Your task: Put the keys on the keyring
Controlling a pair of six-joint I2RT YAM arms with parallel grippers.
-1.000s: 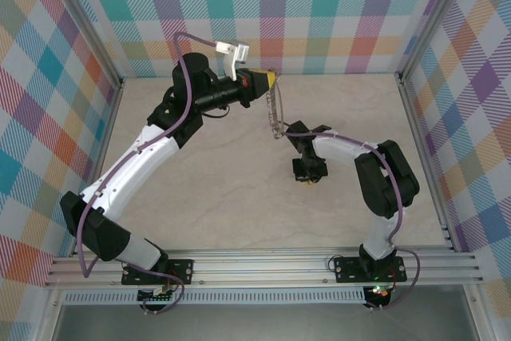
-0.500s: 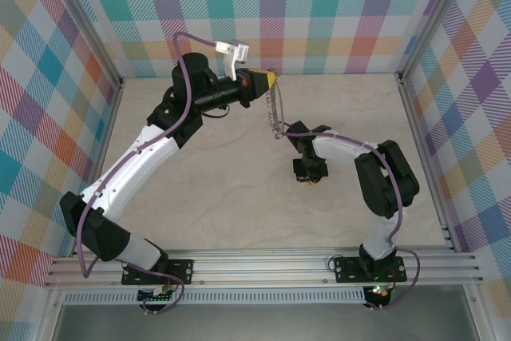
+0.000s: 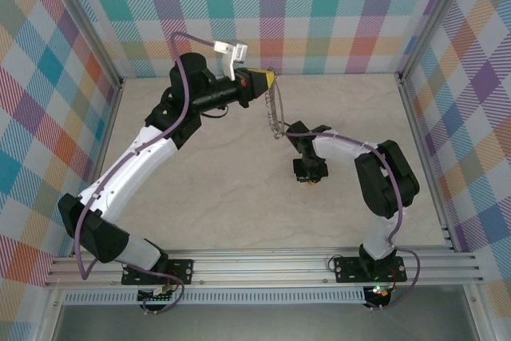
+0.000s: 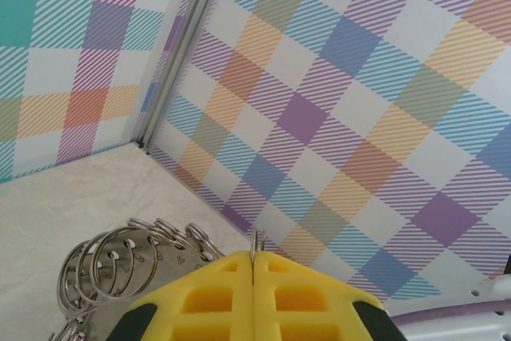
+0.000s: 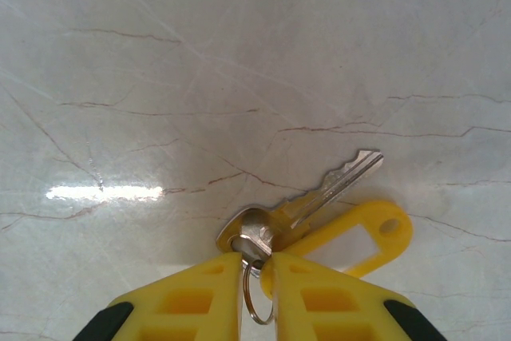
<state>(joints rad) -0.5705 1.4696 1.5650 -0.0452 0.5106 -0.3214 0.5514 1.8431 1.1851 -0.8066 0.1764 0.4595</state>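
My left gripper [image 3: 270,79] is raised near the back wall and shut on the keyring [image 3: 276,113], a grey chain of small metal loops hanging from it towards the table. In the left wrist view a thin ring edge [image 4: 257,239] is pinched between the yellow fingers, with more loops [image 4: 120,261] bunched at the lower left. My right gripper [image 3: 308,180] points down at the table. In the right wrist view it [image 5: 255,265] is partly open at the head of a silver key [image 5: 319,197]. A small split ring [image 5: 257,293] sits between the fingers, and a yellow tag [image 5: 363,237] lies beside the key.
The marble-patterned table [image 3: 223,189] is walled by checked panels on three sides, with metal posts at the corners [image 3: 403,93]. The hanging keyring's lower end is close to the right arm's wrist [image 3: 297,129].
The left arm's lower links have shifted slightly to the left. Both grippers and the keyring stay where they were.
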